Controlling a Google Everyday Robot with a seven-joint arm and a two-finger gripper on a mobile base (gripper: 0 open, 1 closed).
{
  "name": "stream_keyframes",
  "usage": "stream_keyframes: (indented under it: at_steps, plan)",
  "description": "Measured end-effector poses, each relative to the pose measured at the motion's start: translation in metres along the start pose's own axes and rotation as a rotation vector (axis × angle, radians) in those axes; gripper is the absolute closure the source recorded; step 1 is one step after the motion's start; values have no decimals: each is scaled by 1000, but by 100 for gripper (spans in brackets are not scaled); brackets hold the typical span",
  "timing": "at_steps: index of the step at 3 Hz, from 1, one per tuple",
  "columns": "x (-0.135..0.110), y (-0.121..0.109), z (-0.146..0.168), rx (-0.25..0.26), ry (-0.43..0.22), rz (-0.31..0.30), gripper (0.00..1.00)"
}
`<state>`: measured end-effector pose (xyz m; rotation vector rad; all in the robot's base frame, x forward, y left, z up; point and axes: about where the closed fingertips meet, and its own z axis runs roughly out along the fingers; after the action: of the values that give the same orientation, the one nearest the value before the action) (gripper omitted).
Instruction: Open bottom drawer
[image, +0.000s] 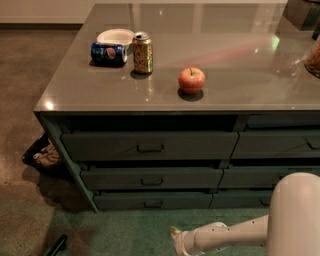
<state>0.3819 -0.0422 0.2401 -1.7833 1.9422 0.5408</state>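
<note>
Here, gripper (176, 241) near floor, below and right of bottom drawer (120, 200), lowest of 3 in nearer stack; whether released or clenched, cannot tell. Align with centre pull (152, 204), then draw straight out

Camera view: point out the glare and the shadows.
Camera view: glare on the countertop at its near left corner and far end; the apple casts a short shadow; the bottom drawer lies in dim shade; the gripper, low before it, shows pale.

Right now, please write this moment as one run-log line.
task: open bottom drawer | drawer: looks shut | pincer: low, below-right of its pull, not touching
</note>
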Motion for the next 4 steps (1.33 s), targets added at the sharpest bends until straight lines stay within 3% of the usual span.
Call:
stream_keyframes:
  at_steps: [1, 2, 3, 4]
  plan:
    - [0, 0, 0, 0, 1, -1, 0]
    - [10, -15, 17, 31, 2, -41, 0]
    - [18, -53, 34, 133, -26, -97, 0]
    - [17, -88, 33, 207, -37, -102, 0]
